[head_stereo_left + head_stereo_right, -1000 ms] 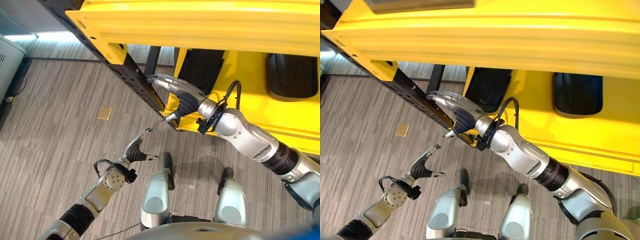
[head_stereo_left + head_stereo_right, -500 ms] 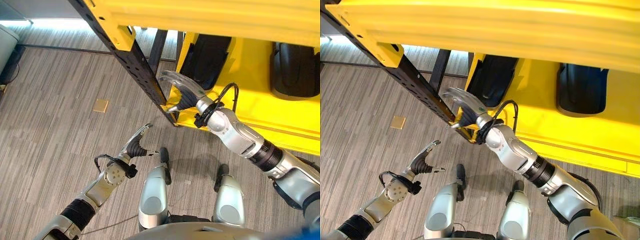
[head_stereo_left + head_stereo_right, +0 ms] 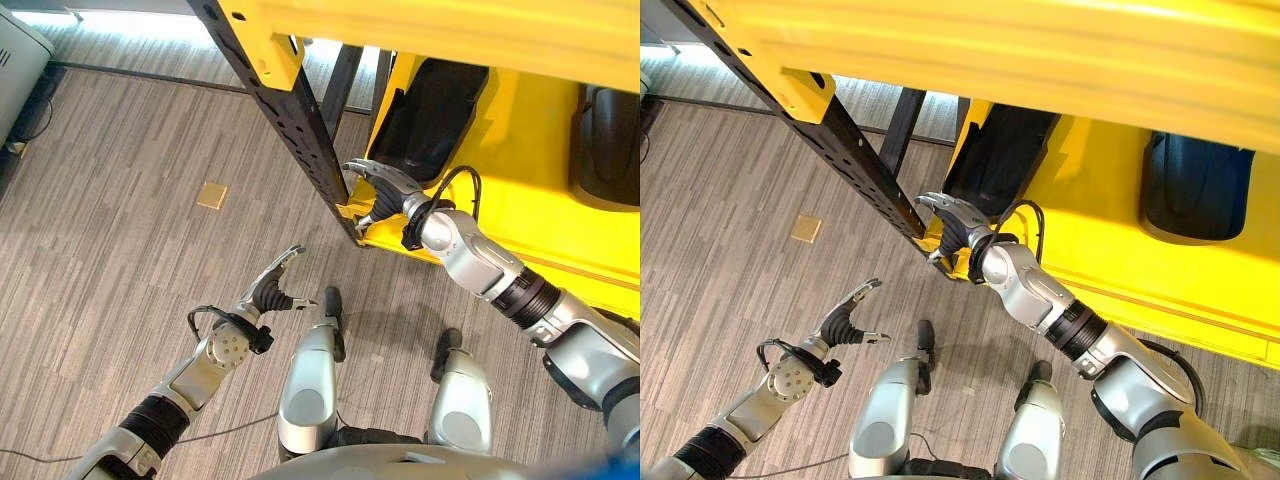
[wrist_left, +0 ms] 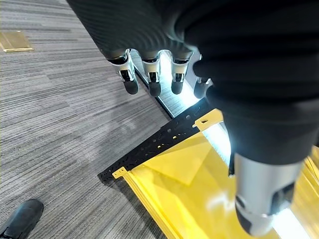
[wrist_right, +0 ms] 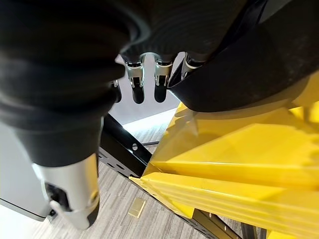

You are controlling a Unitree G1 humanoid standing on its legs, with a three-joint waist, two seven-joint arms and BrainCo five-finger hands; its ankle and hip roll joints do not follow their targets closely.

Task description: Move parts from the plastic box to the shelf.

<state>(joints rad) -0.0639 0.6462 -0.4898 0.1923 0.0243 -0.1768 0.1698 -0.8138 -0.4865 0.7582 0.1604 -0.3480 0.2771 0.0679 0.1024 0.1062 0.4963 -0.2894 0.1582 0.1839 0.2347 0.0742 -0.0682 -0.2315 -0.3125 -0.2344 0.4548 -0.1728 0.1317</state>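
Yellow shelf [image 3: 500, 215] on a black perforated upright [image 3: 290, 120], carrying a dark moulded part [image 3: 432, 115] lying in the bay just beyond the right hand [image 3: 378, 192] and a second dark part [image 3: 607, 150] further along the same level. Right hand at the shelf's lower front corner beside the upright, fingers [image 5: 136, 83] curved loosely forward and grasping nothing, first part just past the fingertips, apart from them. Left hand [image 3: 270, 293] low over the grey plank floor [image 3: 120, 260], fingers [image 4: 151, 79] relaxed and released, well apart from both parts; small tan square [image 3: 211, 195] flat on the floor.
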